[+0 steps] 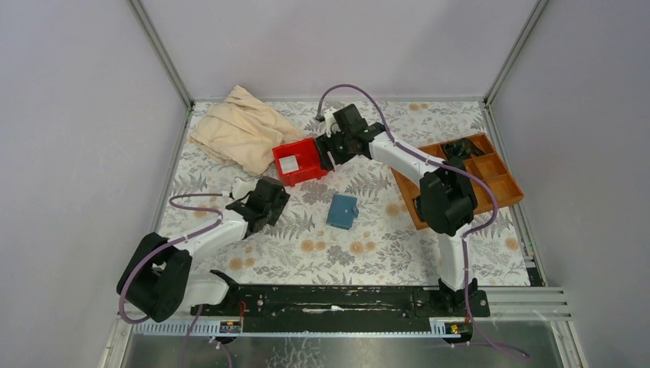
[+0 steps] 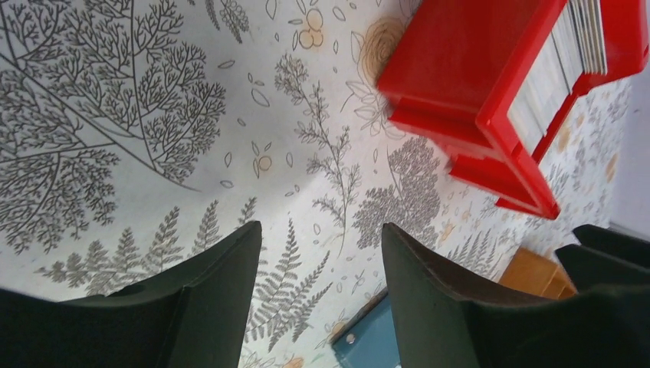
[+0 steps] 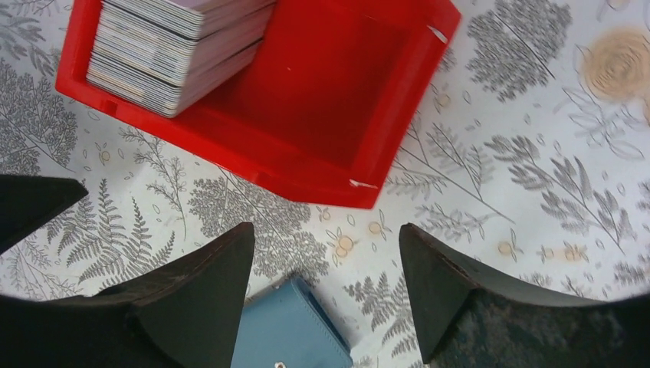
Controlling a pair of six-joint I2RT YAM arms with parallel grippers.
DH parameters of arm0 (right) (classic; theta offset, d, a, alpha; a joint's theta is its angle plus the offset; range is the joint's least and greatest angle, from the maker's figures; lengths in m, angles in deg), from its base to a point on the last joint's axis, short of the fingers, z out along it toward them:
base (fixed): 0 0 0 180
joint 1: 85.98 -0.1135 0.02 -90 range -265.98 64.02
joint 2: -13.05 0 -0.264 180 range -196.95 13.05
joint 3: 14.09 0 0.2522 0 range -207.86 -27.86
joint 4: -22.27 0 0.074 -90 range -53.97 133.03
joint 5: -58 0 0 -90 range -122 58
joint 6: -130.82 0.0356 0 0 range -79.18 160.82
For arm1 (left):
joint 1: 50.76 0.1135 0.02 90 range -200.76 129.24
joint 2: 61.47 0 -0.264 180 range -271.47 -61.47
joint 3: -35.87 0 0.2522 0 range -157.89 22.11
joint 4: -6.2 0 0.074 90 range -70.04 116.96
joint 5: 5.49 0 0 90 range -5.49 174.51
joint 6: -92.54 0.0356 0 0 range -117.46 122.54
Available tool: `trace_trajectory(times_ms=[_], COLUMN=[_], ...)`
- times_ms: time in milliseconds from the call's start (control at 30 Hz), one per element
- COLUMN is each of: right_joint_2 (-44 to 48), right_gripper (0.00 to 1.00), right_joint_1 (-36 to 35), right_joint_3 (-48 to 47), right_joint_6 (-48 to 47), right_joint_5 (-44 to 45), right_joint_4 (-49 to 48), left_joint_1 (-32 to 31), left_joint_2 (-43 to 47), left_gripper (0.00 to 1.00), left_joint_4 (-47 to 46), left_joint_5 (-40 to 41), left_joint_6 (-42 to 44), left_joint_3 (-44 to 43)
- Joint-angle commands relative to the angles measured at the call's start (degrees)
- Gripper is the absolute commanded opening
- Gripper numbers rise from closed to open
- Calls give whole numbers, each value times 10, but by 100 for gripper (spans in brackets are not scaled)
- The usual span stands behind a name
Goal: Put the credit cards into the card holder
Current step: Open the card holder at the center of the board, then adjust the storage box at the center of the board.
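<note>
Two end effectors hang over the counter, and neither carries anything. The left end effector has its jaws parted over bare fern-printed surface. The right end effector stands spread wider, poised between the red bin and the card holder. We see only counter and part of the card holder between each pair of fingers.

The credit cards sit as a thick stack packed against one end of the bin. We judge that this keeps them squared up, with their edges exposed so one can be picked off. None is in the card holder, which lies by itself on the counter near the bin and between the two arms, where either could reach it. It looks folded shut, with a small snap showing on it in the right wrist view. We therefore expect it must be opened, probably with one arm pinning it, before a card can slide in.

The beige cloth lies right up against the red bin, and the wooden tray lies off to the side, well apart from the work.
</note>
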Motion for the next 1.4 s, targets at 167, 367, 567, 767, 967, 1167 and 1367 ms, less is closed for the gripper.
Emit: trace_trajectory(times_ms=[167,367,567,767,967,1167,1367], right_joint_2=[-53,-80,-99,-104,-89,-68,-38], right_gripper=[80,81,76,66,52,42,35], right_joint_1=[-30,-36,-36,-37,-37,-37,-48], right_joint_3=[-71,-88,-91,-86,-57,-13,35], right_joint_6=[-74,-96,-100,-91,-71,-41,2], right_joint_5=[-31,-30,-45,-48,-32,-14,5], right_joint_4=[-19,-31,-45,-55,-71,-82,-84], left_joint_1=[57,76,91,106,115,125,135], left_joint_2=[-40,-79,-121,-163,-186,-208,-230], left_gripper=[66,66,66,66,66,66,66], left_joint_4=[-86,-110,-125,-130,-137,-141,-139], left_joint_5=[-48,-78,-92,-106,-113,-121,-128], left_joint_6=[-38,-40,-37,-30,-23,-4,25], left_joint_3=[6,3,-15,-44,-56,-70,-87])
